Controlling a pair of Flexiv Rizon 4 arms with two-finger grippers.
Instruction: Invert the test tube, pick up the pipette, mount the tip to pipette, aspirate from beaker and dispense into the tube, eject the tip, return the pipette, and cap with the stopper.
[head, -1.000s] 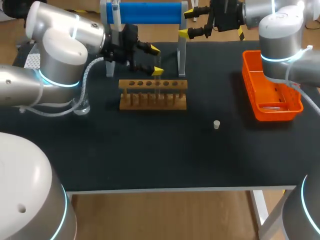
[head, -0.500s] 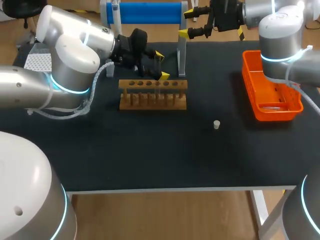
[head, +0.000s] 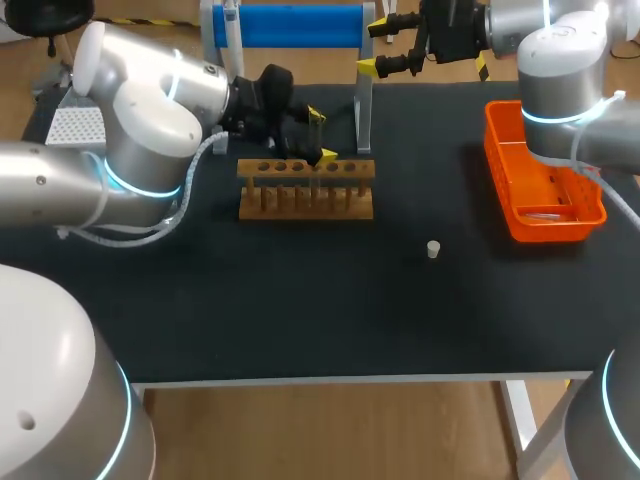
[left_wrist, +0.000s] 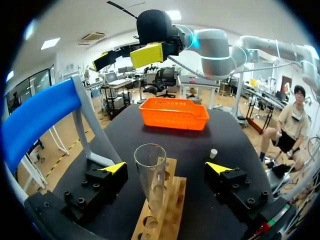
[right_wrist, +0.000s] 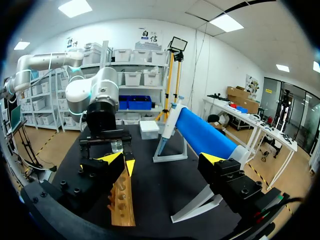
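A clear glass test tube (left_wrist: 151, 182) stands in the wooden rack (head: 305, 189), mouth up. My left gripper (head: 321, 135) hangs over the rack, open; its fingers flank the tube without touching it (left_wrist: 166, 168). A blue-and-white pipette (right_wrist: 169, 124) leans on the blue-roll stand (head: 292, 26) at the back. The small white stopper (head: 433, 249) lies on the mat to the right of the rack. My right gripper (head: 374, 45) is open and empty, high beside the stand's right post. The beaker is hidden behind my left arm in the head view.
An orange basket (head: 541, 178) sits at the right side of the table. A white tip box (head: 76, 125) shows at the far left behind my left arm. The stand's grey posts (head: 364, 110) rise just behind the rack.
My left arm has swung in and turned its wrist, bringing the open gripper over the rack around the tube; it now covers the beaker. The right arm has not moved.
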